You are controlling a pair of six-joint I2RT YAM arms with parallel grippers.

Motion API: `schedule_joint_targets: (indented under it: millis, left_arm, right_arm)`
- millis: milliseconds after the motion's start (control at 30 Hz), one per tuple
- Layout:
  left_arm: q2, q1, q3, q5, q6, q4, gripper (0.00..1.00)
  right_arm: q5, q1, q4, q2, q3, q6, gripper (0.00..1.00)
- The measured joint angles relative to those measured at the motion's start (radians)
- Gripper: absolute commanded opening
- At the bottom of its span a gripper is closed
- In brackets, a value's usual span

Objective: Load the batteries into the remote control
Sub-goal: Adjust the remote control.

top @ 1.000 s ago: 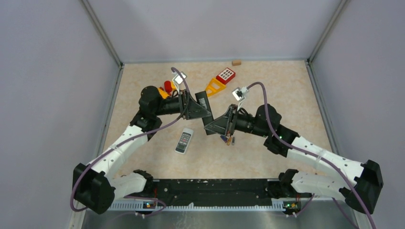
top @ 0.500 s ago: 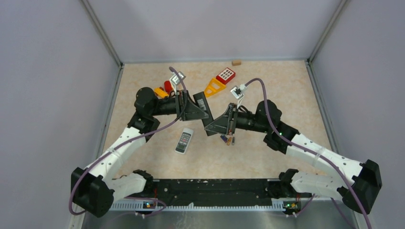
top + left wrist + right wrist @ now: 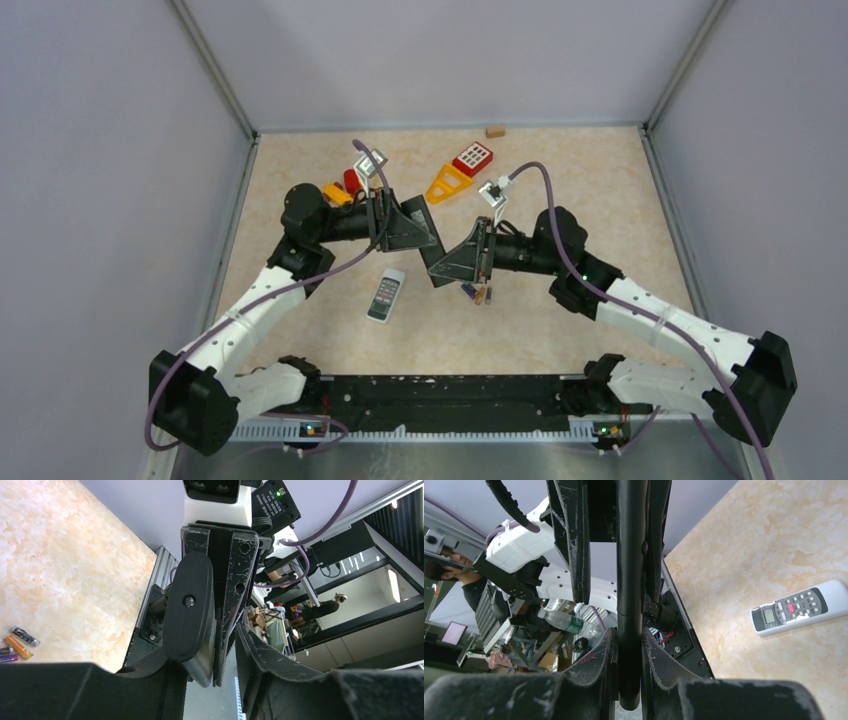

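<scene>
Only my right gripper holds a black remote (image 3: pixel 433 252) in the air above the middle of the table. My left gripper (image 3: pixel 428 238) is still closing on its far end, and the remote's end lies between its jaws in the left wrist view (image 3: pixel 202 667). My right gripper (image 3: pixel 445 266) is shut on its near end, with the remote edge-on between its jaws (image 3: pixel 629 630). Four batteries (image 3: pixel 478 293) lie loose on the table under the right gripper: dark grey (image 3: pixel 24 635), orange (image 3: pixel 17 647) and two purple (image 3: pixel 7 657).
A white remote (image 3: pixel 385 295) lies face up left of the batteries and also shows in the right wrist view (image 3: pixel 796 607). At the back lie a red keypad device (image 3: pixel 472 158), an orange piece (image 3: pixel 448 183), a red-and-orange object (image 3: pixel 345 185) and a small wooden block (image 3: pixel 494 130).
Both arms have barely moved, with the black remote still between them. The batteries and the white remote have not moved.
</scene>
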Motion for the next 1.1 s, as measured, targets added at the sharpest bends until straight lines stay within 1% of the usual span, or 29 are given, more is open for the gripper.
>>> schedule_joint_targets:
  millis: [133,233,300,333,367,433,467,500,533,567,633,700,833,933,1100]
  left_arm:
    - [0.0,0.002,0.0,-0.006,-0.005,-0.003,0.22]
    - [0.001,0.002,-0.001,-0.008,-0.004,-0.001,0.13]
    - [0.001,0.002,-0.002,-0.007,-0.003,0.006,0.03]
    - [0.001,0.002,-0.002,-0.007,-0.004,0.009,0.0]
    - [0.002,0.002,-0.002,-0.008,-0.004,0.011,0.0]
    - [0.003,0.002,-0.002,-0.011,-0.004,0.013,0.0]
    - [0.003,0.002,-0.002,-0.013,-0.003,0.013,0.0]
    - [0.003,0.002,-0.002,-0.016,-0.002,0.013,0.0]
    - [0.003,0.002,-0.002,-0.023,0.0,0.013,0.0]
    - [0.003,0.002,-0.002,-0.034,0.002,0.013,0.0]
    - [0.002,0.003,-0.007,-0.07,0.005,0.019,0.0]
    - [0.001,0.003,-0.028,-0.115,-0.002,0.035,0.0]
    - [0.0,0.003,-0.09,-0.203,-0.047,0.085,0.0]
    - [0.0,0.002,-0.15,-0.27,-0.114,0.158,0.0]
    - [0.0,-0.005,-0.179,-0.352,-0.177,0.213,0.0]
  right_arm:
    - [-0.014,-0.005,0.006,0.003,0.0,0.002,0.0]
    - [-0.024,-0.005,0.017,0.003,0.0,0.005,0.0]
    - [-0.032,-0.01,0.018,0.003,0.0,0.008,0.0]
    - [-0.037,-0.011,0.021,0.003,0.0,0.008,0.0]
    - [-0.04,-0.013,0.021,0.003,0.0,0.008,0.0]
    - [-0.045,-0.017,0.021,0.003,0.0,0.008,0.29]
    - [-0.045,-0.018,0.021,0.003,0.0,0.008,0.47]
    - [-0.043,-0.018,0.021,0.003,0.0,0.01,0.61]
    - [-0.039,-0.018,0.021,0.002,0.0,0.008,0.71]
    - [-0.028,-0.019,0.019,0.002,-0.003,0.011,0.77]
    - [0.012,-0.023,0.046,0.0,-0.026,0.025,0.83]
    - [0.068,-0.023,0.114,-0.011,-0.084,0.058,0.86]
    - [0.201,-0.023,0.284,-0.021,-0.215,0.158,0.85]
    - [0.321,-0.022,0.455,-0.017,-0.314,0.264,0.74]
    - [0.408,-0.015,0.61,0.038,-0.325,0.347,0.66]
